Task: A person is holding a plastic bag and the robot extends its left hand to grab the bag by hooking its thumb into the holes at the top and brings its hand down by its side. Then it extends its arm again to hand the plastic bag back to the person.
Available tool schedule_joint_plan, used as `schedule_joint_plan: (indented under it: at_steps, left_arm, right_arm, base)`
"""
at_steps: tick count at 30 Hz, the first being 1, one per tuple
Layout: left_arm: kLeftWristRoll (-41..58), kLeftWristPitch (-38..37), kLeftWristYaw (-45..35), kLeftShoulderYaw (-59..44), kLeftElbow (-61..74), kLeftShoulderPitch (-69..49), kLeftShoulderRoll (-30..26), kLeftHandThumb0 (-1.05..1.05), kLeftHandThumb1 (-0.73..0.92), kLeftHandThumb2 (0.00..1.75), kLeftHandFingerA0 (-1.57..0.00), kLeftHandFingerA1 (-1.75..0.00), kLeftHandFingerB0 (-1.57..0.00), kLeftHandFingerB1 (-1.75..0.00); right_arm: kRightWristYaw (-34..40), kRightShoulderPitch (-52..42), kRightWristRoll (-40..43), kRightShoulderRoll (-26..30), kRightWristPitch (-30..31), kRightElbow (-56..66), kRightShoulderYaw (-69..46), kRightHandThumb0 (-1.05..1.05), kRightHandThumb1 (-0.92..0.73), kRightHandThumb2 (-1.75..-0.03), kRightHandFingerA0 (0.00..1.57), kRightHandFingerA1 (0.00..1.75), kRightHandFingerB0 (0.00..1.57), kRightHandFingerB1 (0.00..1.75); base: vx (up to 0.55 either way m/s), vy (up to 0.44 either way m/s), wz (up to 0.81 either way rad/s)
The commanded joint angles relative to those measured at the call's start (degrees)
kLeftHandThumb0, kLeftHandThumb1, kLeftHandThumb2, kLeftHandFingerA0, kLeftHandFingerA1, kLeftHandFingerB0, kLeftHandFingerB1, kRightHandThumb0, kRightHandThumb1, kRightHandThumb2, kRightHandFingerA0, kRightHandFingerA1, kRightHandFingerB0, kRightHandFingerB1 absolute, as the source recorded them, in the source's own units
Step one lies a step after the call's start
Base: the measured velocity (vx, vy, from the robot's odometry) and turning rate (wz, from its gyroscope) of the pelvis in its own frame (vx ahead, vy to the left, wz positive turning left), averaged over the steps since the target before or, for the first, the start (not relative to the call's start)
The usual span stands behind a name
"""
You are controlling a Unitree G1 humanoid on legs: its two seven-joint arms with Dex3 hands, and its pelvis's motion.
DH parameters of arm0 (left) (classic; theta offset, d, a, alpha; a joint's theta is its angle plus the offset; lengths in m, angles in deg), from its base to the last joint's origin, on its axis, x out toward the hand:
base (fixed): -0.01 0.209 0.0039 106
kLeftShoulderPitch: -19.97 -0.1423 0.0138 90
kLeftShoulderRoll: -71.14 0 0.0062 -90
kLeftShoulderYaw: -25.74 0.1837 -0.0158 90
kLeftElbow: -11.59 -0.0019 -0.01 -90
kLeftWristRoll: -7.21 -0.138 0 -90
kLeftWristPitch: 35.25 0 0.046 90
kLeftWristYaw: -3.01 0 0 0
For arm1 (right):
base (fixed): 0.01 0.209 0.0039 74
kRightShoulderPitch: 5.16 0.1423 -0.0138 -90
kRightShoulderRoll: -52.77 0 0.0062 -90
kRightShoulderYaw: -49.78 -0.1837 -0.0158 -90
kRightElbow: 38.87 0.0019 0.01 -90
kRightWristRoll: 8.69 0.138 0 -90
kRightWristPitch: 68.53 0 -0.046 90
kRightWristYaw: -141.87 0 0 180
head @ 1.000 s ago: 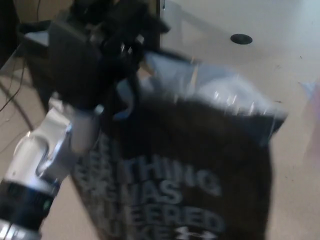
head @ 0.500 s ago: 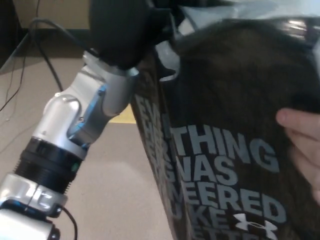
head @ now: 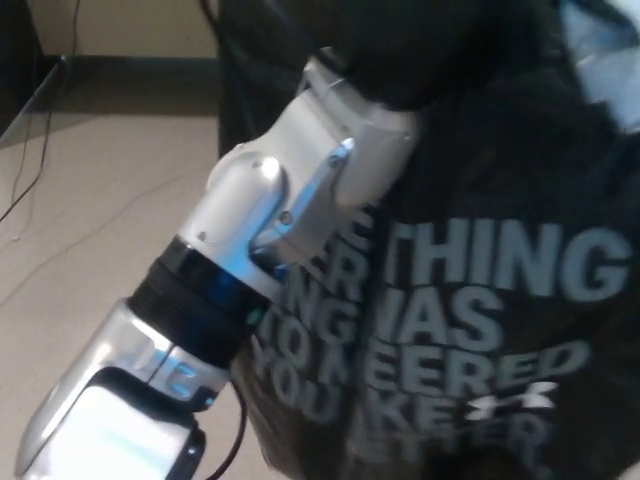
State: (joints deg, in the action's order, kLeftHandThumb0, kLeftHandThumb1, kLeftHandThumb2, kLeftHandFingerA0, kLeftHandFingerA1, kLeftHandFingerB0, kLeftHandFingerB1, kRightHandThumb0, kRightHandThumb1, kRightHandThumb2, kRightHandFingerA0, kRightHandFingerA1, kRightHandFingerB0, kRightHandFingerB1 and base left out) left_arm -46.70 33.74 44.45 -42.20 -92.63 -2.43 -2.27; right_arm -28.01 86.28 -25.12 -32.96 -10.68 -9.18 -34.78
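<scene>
The plastic bag [head: 500, 330] fills the right and middle of the head view; it is dark with pale grey lettering, and a patch of clear plastic shows at its top right. My left arm rises from the bottom left, its silver forearm [head: 270, 220] crossing in front of the bag. My black left hand [head: 400, 50] sits at the top edge, shut on the bag's upper part, and the bag hangs from it. Hand and dark bag blend together, so the thumb in the holes is hidden. My right hand does not show.
Beige floor [head: 90, 200] lies to the left, with a thin dark cable [head: 25, 185] trailing across it. A pale wall with a dark skirting [head: 130, 65] runs along the top left. A dark object stands at the far left edge.
My left arm has risen and swung right, now crossing the middle of the picture with the bag. The person's hand seen at the right edge half a second ago no longer shows.
</scene>
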Motion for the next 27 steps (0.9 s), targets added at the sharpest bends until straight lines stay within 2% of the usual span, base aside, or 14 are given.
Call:
schedule_joint_plan:
  at_steps: [1, 2, 3, 6, 7, 8, 9, 10, 11, 12, 13, 14, 15, 27]
  left_arm:
    - [-2.22, 2.2, 0.63, 0.57, 2.36, 2.35, 1.46, -0.3, 0.5, 0.94, -1.31, -1.38, -0.74, -0.9]
    - [-1.56, 1.8, -0.21, 0.27, 3.16, 2.29, 1.27, -0.27, 0.48, 0.96, -1.3, -1.36, -0.73, -0.92]
    - [-1.38, 1.73, -0.79, -0.03, 3.73, 2.16, 1.01, -0.25, 0.62, 0.71, -1.06, -1.66, -0.69, -0.97]
    - [-0.31, 1.65, -2.05, -0.56, 4.49, 1.59, 0.92, -0.24, 0.64, 0.68, -1.05, -1.68, -0.7, -1.0]
    - [0.94, 4.06, -6.91, -1.14, 7.27, -0.33, 0.82, -0.25, 0.68, 0.66, -1.0, -1.7, -0.66, -1.03]
    - [1.67, 5.34, -9.49, -1.38, 8.7, -1.28, 0.92, -0.29, 0.71, 0.65, -0.91, -1.67, -0.62, -0.83]
    - [2.4, 6.65, -12.12, -1.61, 10.18, -2.23, 1.06, -0.29, 0.71, 0.65, -0.91, -1.67, -0.62, -0.83]
    - [3.9, 11.49, -19.37, -1.95, 13.82, -4.78, 1.68, -0.43, 0.64, 0.59, -0.63, -0.68, -0.34, -0.32]
    - [4.0, 15.27, -24.21, -2.09, 16.32, -6.54, 2.18, -0.6, 0.44, 0.72, -0.3, -0.47, -0.14, -0.37]
    - [3.4, 17.5, -26.58, -2.1, 17.59, -7.47, 2.47, -0.6, 0.44, 0.72, -0.3, -0.47, -0.14, -0.37]
    - [3.51, 19.2, -29.24, -2.15, 18.72, -8.48, 2.38, -0.33, 0.27, 0.86, -0.01, -0.48, 0.0, -0.48]
    - [3.87, 21.19, -33.15, -2.28, 20.21, -9.84, 1.83, -0.65, 0.41, 0.78, -0.06, -0.32, -0.06, -0.23]
    - [3.85, 22.36, -36.54, -2.42, 21.33, -10.85, 0.65, -0.79, 0.46, 0.83, 0.0, -0.03, 0.0, -0.06]
    - [8.74, 30.09, -62.09, -3.09, 31.26, -16.89, -8.76, -0.72, 0.4, 0.84, 0.0, -0.01, 0.0, 0.0]
  right_arm:
    - [-0.35, -0.66, 0.7, 1.15, -0.02, 0.24, -0.81, -0.3, -0.68, -0.61, 0.86, 0.54, 0.68, 0.47]
    - [-0.4, -0.68, 0.73, 1.14, 0.03, 0.25, -0.86, -0.3, -0.68, -0.61, 0.86, 0.54, 0.68, 0.47]
    - [-0.5, -0.69, 0.72, 1.09, 0.14, 0.33, -0.9, -0.29, -0.68, -0.61, 0.85, 0.53, 0.68, 0.47]
    - [-0.5, -0.76, 0.71, 1.01, 0.19, 0.46, -1.0, -0.29, -0.68, -0.6, 0.84, 0.52, 0.67, 0.46]
    - [-0.59, -0.77, 0.52, 0.98, 0.35, 0.36, -0.86, -0.3, -0.68, -0.61, 0.86, 0.53, 0.68, 0.47]
    - [-0.57, -0.71, 0.37, 0.99, 0.43, 0.31, -0.76, -0.31, -0.68, -0.61, 0.85, 0.52, 0.68, 0.46]
    - [-0.54, -0.64, 0.21, 1.0, 0.5, 0.26, -0.65, -0.31, -0.68, -0.61, 0.85, 0.52, 0.68, 0.46]
    - [-0.45, -0.55, 0.11, 0.96, 0.51, 0.25, -0.58, -0.3, -0.68, -0.61, 0.85, 0.52, 0.69, 0.46]
    - [-0.33, -0.58, 0.02, 0.92, 0.52, 0.28, -0.51, -0.3, -0.68, -0.61, 0.85, 0.52, 0.69, 0.46]
    - [-0.22, -0.67, -0.06, 0.89, 0.53, 0.33, -0.44, -0.3, -0.68, -0.61, 0.85, 0.52, 0.69, 0.46]
    - [-0.09, -0.69, -0.19, 0.92, 0.39, 0.21, -0.35, -0.3, -0.68, -0.61, 0.85, 0.52, 0.69, 0.47]
    - [-0.07, -0.81, -0.3, 0.89, 0.47, 0.19, -0.22, -0.3, -0.69, -0.61, 0.85, 0.52, 0.68, 0.46]
    - [-0.18, -0.82, -0.27, 0.79, 0.41, 0.07, -0.15, -0.31, -0.69, -0.61, 0.84, 0.52, 0.68, 0.47]
    - [-0.43, -1.42, -0.53, 0.68, -0.79, -0.71, 0.87, -0.29, -0.69, -0.61, 0.84, 0.54, 0.68, 0.48]
  base:
    - [0.0, 0.0, 0.0]
    - [0.0, 0.0, 0.0]
    - [0.0, 0.0, 0.0]
    - [0.0, 0.0, 0.0]
    - [0.0, 0.0, 0.0]
    - [0.0, 0.0, 0.0]
    - [0.0, 0.0, 0.0]
    - [0.0, 0.0, 0.0]
    - [0.0, 0.0, 0.0]
    - [0.0, 0.0, 0.0]
    - [0.0, 0.0, 0.0]
    - [0.0, 0.0, 0.0]
    - [0.0, 0.0, 0.0]
    - [0.0, 0.0, 0.0]
